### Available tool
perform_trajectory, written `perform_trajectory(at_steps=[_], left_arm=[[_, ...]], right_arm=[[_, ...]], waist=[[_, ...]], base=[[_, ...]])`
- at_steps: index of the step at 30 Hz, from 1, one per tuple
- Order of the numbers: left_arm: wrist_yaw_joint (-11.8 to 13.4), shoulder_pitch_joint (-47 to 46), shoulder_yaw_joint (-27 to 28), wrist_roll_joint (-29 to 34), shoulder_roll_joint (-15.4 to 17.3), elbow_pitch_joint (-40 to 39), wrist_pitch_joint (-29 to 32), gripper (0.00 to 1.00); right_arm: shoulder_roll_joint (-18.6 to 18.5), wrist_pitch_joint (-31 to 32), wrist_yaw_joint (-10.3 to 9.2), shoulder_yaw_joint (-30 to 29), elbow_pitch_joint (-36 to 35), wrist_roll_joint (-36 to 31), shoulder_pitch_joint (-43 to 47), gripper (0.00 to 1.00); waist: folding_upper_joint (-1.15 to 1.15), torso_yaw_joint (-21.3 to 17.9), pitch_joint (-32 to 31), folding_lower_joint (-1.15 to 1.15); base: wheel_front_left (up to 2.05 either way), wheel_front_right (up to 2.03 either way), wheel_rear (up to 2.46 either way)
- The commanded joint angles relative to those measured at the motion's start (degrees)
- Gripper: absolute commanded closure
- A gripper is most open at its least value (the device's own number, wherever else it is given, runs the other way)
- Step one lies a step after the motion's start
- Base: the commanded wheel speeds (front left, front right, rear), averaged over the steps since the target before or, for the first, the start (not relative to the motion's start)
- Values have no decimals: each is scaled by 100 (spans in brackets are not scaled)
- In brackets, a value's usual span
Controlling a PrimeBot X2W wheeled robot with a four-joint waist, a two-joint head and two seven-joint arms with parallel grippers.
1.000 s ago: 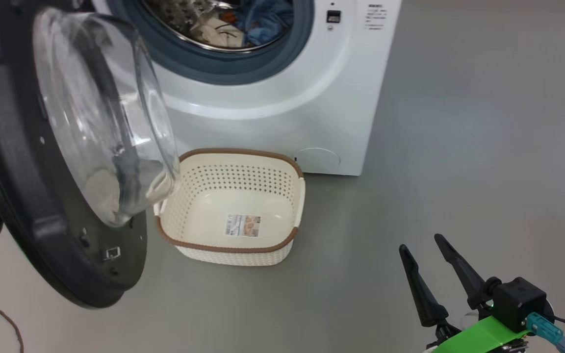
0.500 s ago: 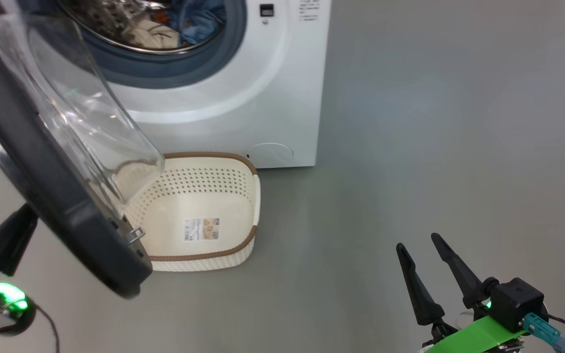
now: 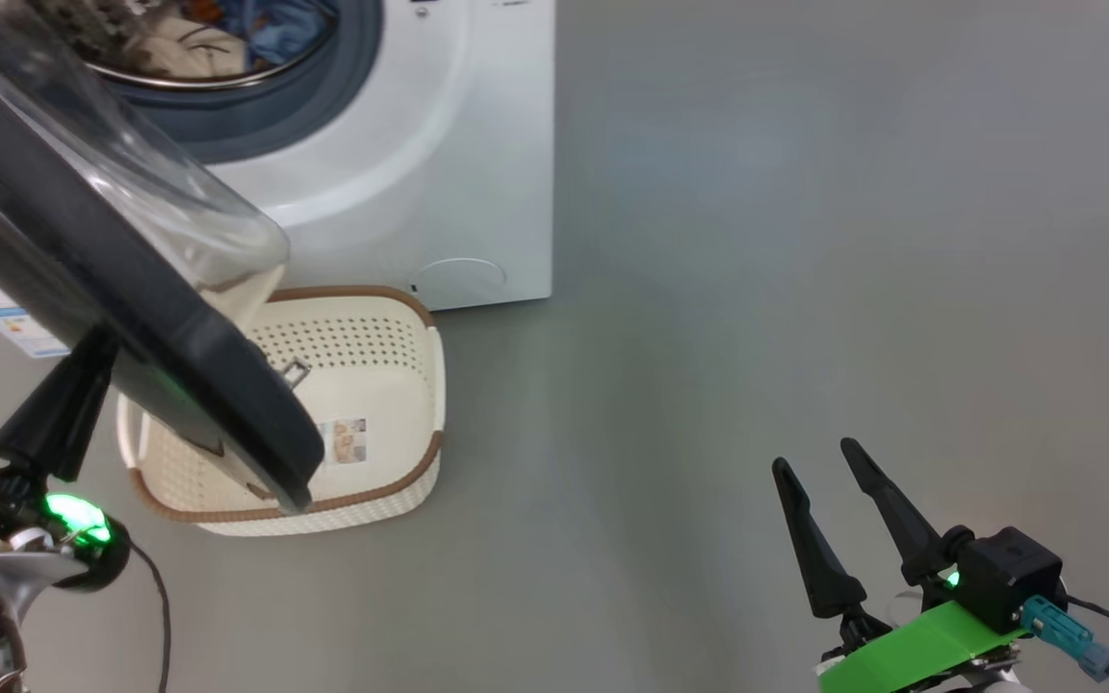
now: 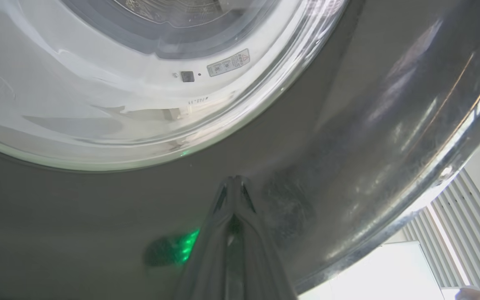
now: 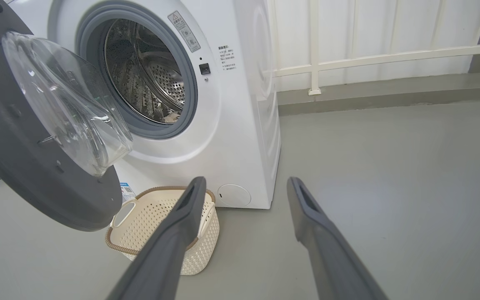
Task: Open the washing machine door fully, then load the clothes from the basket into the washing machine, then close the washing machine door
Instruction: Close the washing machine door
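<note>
The washing machine (image 3: 458, 144) stands at the upper left with its drum open. Blue, cream and orange-printed clothes (image 3: 218, 38) lie inside the drum. The washing machine door (image 3: 141, 298) hangs half-swung over the basket (image 3: 391, 385), its clear glass bowl (image 3: 102, 164) facing the machine. The cream basket holds nothing but its label sticker (image 3: 343, 440). My left gripper (image 4: 235, 180) is shut, fingertips against the glossy black outer ring (image 4: 348, 104); its dark finger (image 3: 59, 409) rises behind the door. My right gripper (image 3: 814, 457) hangs open above the floor, apart from everything.
Bare grey floor (image 3: 757, 241) spreads to the right of the machine. A white panelled wall with a rail (image 5: 390, 54) runs behind. A blue energy label (image 5: 126, 191) sits low on the machine front. A black cable (image 3: 155, 587) trails from my left wrist.
The head camera has moved, sliding the whole scene leftward. The door has swung further toward the machine's opening, with my left gripper following behind it. My right gripper has barely moved.
</note>
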Motion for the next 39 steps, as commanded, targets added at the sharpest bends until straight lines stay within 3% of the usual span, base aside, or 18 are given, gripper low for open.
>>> perform_trajectory(at_steps=[1, 18, 35, 36, 37, 39], left_arm=[[-103, -299, 148, 7, 130, -45, -21, 100], [-393, -633, 205, 48, -113, 393, -81, 100], [-538, 607, 861, 43, -621, -90, -214, 100], [-539, 698, 929, 65, -683, -163, -242, 73], [-539, 787, 992, 82, -747, -236, -265, 0], [-540, 966, 1110, 166, -859, -404, -329, 0]], right_arm=[[15, -76, 9, 171, -103, 67, -241, 0], [13, -179, 9, 167, 45, 82, -340, 0], [26, -161, 9, 3, 81, 52, -154, 0], [26, -153, 9, 9, 69, 49, -131, 0], [27, -143, 9, 12, 60, 45, -108, 0], [26, -121, 9, 9, 41, 36, -62, 0]], waist=[[0, -139, 72, 0], [0, -333, 168, 0], [0, -170, -174, 0], [0, -157, -207, 0], [0, -144, -244, 0], [0, -118, -304, 0]], base=[[0, 0, 0], [0, 0, 0], [0, 0, 0], [0, 0, 0], [0, 0, 0], [0, 0, 0]])
